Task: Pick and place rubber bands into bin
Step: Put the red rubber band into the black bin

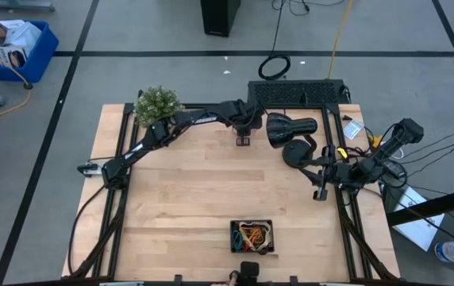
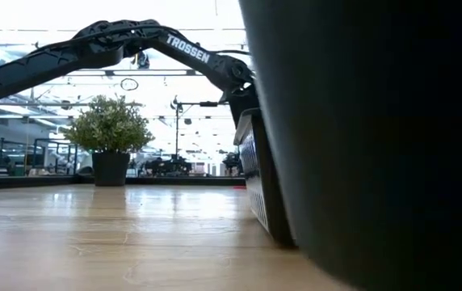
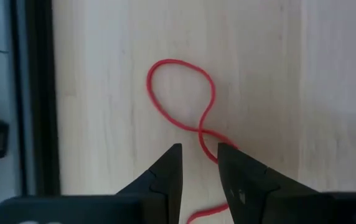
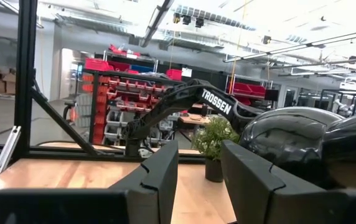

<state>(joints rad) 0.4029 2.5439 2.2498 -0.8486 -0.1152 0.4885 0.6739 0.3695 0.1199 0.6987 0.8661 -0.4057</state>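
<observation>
Left gripper (image 3: 200, 163), far table edge: fingers apart astride thin red rubber band loop (image 3: 181, 93) | advice: descend fully, pinch strand | shallow black bin (image 1: 252, 237): near edge | right gripper (image 4: 200, 158): parted, idle right.

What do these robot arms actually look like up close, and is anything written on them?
Both are slim, dark, jointed arms. The left arm carries white TROSSEN lettering along one link. Each ends in two black wedge-shaped fingers: the left gripper and the right gripper look alike. Black cables trail from the left arm's base.
</observation>
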